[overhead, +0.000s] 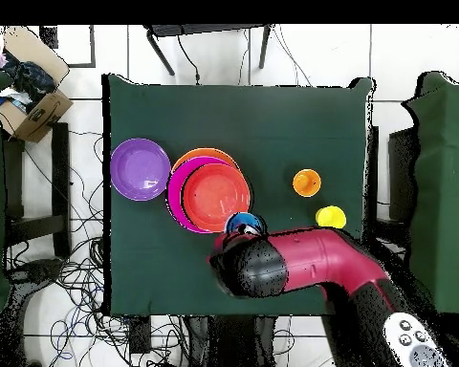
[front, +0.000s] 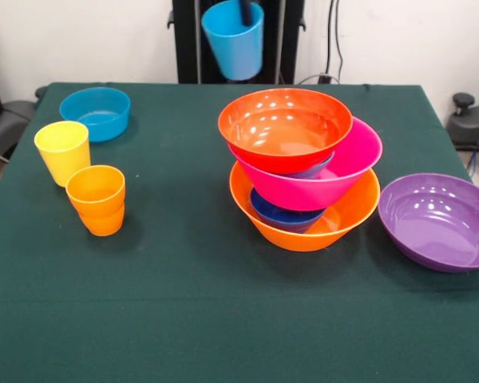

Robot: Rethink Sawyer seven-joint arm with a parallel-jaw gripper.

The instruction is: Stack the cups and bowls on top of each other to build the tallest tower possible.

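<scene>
The end effector (front: pixel 244 9) holds the light blue cup (front: pixel 234 40) by its rim, raised clear for placing on the tower (front: pixel 302 167) just below it.

text: none legible | labels: none | brands: none | numbers: none | signs: none
</scene>
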